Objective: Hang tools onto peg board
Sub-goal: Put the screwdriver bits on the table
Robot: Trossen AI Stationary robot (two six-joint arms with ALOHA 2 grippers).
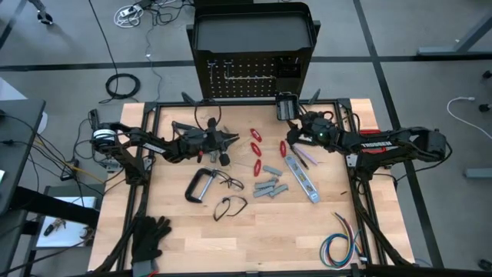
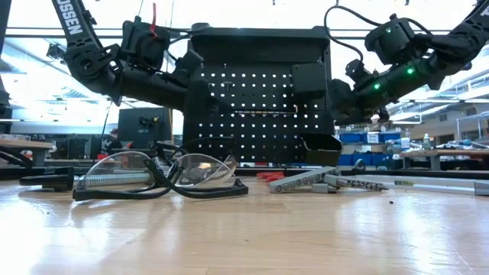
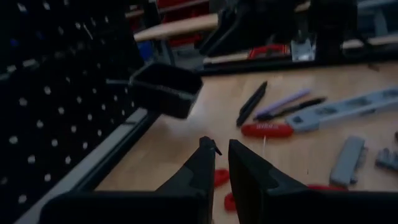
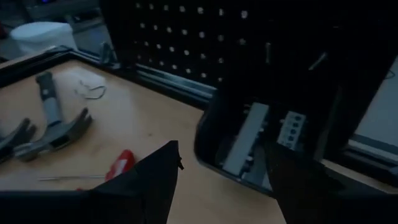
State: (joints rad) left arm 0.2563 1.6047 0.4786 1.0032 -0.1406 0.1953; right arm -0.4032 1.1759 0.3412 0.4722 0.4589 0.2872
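Note:
The peg board [image 1: 250, 77] stands upright at the table's far edge, with a small black bin [image 4: 261, 143] hanging on it that holds grey metal pieces [image 4: 249, 140]. My right gripper [image 4: 224, 186] hovers open just in front of that bin, with nothing between its fingers. My left gripper [image 3: 222, 155] hangs above the table's far left part and points toward the right side. Its fingers are together but for a narrow slit, and they hold nothing. A black-handled hammer [image 4: 53, 121] lies flat on the wood beneath it. Red-handled tools [image 1: 255, 146], a silver flat bar [image 1: 301, 178], grey pieces [image 1: 269, 187] and a C-clamp [image 1: 200, 185] lie mid-table.
Two pairs of clear safety glasses [image 1: 231, 183] [image 1: 229, 206] lie near the C-clamp. Black gloves [image 1: 150, 235] sit at the near left corner and a coloured wire bundle [image 1: 342, 246] at the near right. Bare wood [image 1: 277, 231] spans the near middle.

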